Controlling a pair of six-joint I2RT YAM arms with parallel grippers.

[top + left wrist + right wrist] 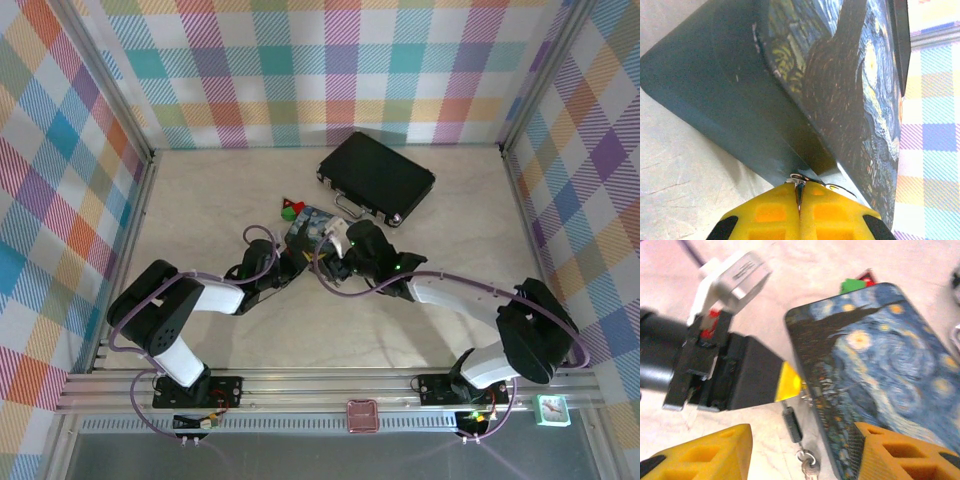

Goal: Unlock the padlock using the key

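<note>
Low centre of the right wrist view, the padlock (791,424) lies by the tin (880,370), its loop pinched in the clenched left claw (794,385) — the released right claw (802,440) should grip the key (809,466) below it squarely, no tugging.

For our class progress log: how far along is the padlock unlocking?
Done: left gripper pinches the padlock at its shackle. In hand: open right gripper straddles the key. Left: gripping and turning the key; whether it is inserted is unclear.
</note>
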